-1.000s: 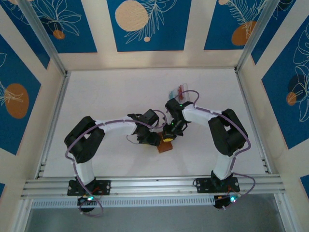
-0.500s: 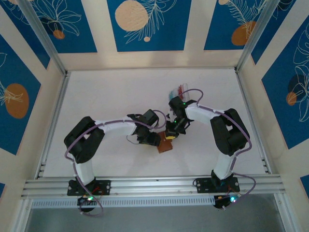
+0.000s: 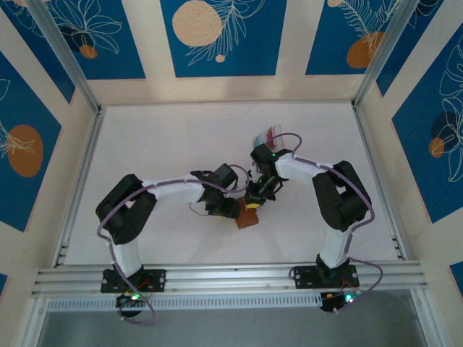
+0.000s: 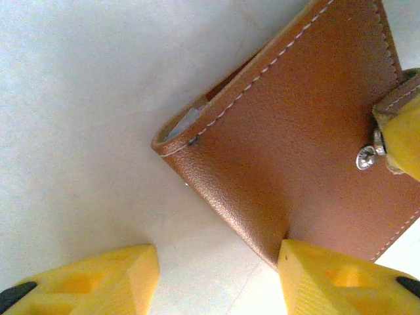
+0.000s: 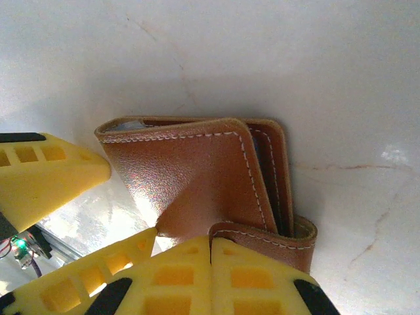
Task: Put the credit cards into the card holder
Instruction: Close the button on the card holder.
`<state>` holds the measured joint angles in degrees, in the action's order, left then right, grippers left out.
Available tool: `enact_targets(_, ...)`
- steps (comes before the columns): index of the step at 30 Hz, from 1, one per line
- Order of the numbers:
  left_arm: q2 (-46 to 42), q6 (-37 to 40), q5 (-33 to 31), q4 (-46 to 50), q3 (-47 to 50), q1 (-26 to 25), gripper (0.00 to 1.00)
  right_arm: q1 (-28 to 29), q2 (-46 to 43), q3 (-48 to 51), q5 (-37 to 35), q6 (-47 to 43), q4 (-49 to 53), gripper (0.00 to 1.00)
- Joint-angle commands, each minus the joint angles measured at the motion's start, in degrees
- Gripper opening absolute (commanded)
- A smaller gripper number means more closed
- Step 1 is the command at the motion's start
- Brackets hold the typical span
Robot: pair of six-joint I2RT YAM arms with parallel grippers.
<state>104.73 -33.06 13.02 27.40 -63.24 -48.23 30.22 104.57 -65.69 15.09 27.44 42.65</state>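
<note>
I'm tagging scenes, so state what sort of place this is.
Probably a robot test cell in a lab, not a home: a left arm and right arm bolted to an aluminium rail, a white table, and blue leaf-patterned panels walling it in.

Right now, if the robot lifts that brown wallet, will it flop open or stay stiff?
The card holder would probably flop open a bit: its snap looks undone and the leather bows. Thin and small, it is likely light. Its grainy skin probably isn't slippery.

Grained brown leather card holder
</note>
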Motion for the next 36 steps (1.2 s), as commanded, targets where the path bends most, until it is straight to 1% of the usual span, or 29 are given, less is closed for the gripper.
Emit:
enact_targets(1,4.5,-0.9,1.7,-2.1,3.3,-0.8,0.52,0.7,1.0,-0.9,1.8,0.5,0.0,0.00)
enact_targets(18,4.8,-0.8,1.9,-2.3,3.2,-0.8,0.52,1.5,0.5,0.7,1.6,-0.5,1.5,0.00)
enact_targets(29,5.0,-0.9,2.0,-2.5,3.3,-0.8,0.52,1.8,0.1,1.3,3.1,-0.8,1.8,0.00)
enact_targets(36,5.0,-1.0,2.1,-2.8,3.4,-0.8,0.52,1.8,0.8,0.6,1.4,-1.0,2.6,0.00)
